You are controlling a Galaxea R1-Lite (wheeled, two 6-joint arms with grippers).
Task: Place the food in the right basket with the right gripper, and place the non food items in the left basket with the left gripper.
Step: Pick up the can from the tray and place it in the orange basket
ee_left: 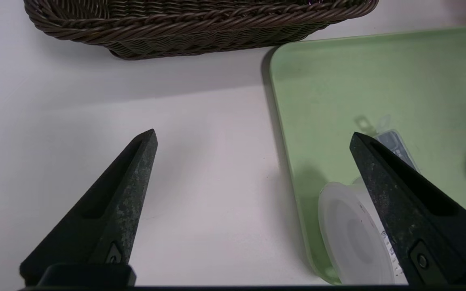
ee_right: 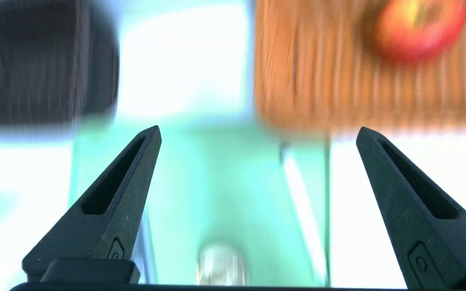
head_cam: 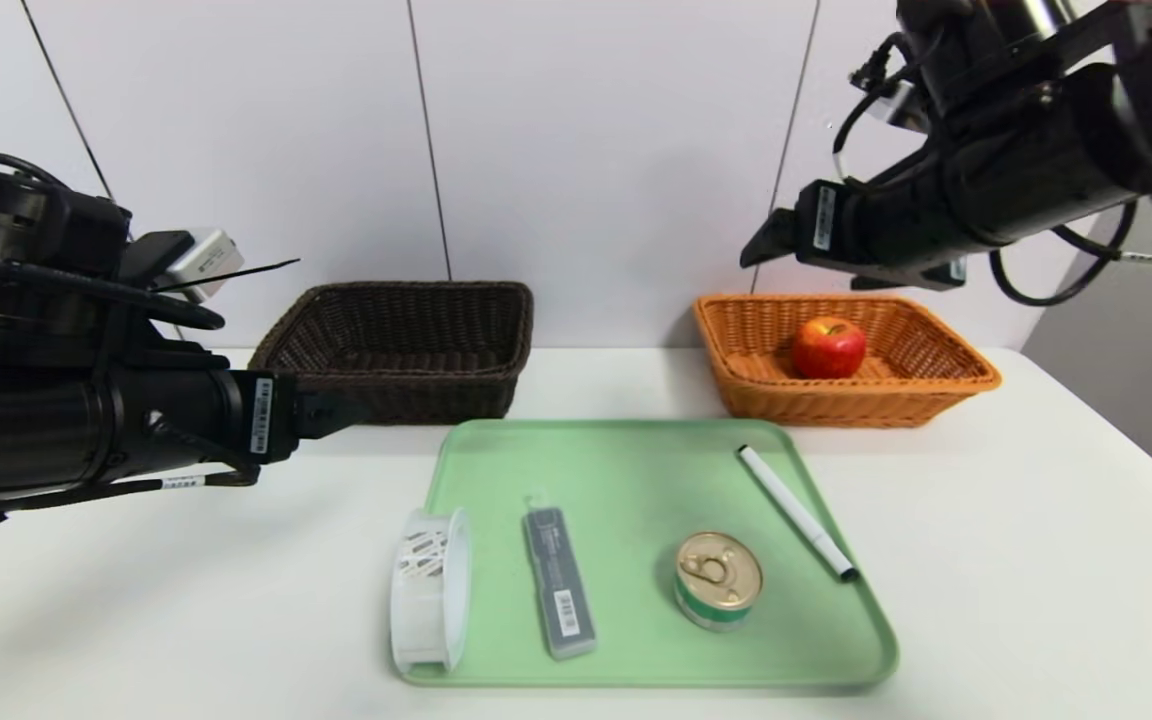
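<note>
Seen by clock hours around its centre, the green tray (head_cam: 626, 440) could slide if a gripper presses too low on its edge. The dark basket (head_cam: 406, 408), at 11 o'clock, and the orange basket (head_cam: 836, 408), at 1, present raised rims that could catch a low carry. The left gripper (ee_left: 253, 135), its fingers apart and empty, hangs at 10; the right gripper (ee_right: 259, 131), also spread and empty, is at 1. Standing on its edge at 8, the white tape roll (head_cam: 421, 610) could roll away if bumped; it partly bars the left arm's path to the grey case (head_cam: 558, 570) beside it. The apple (head_cam: 828, 350) sits in the orange basket. The tin (head_cam: 721, 575), at 4, could slip from an off-centre grip; the slim pen (head_cam: 791, 505), at 2, invites crossed arms.
</note>
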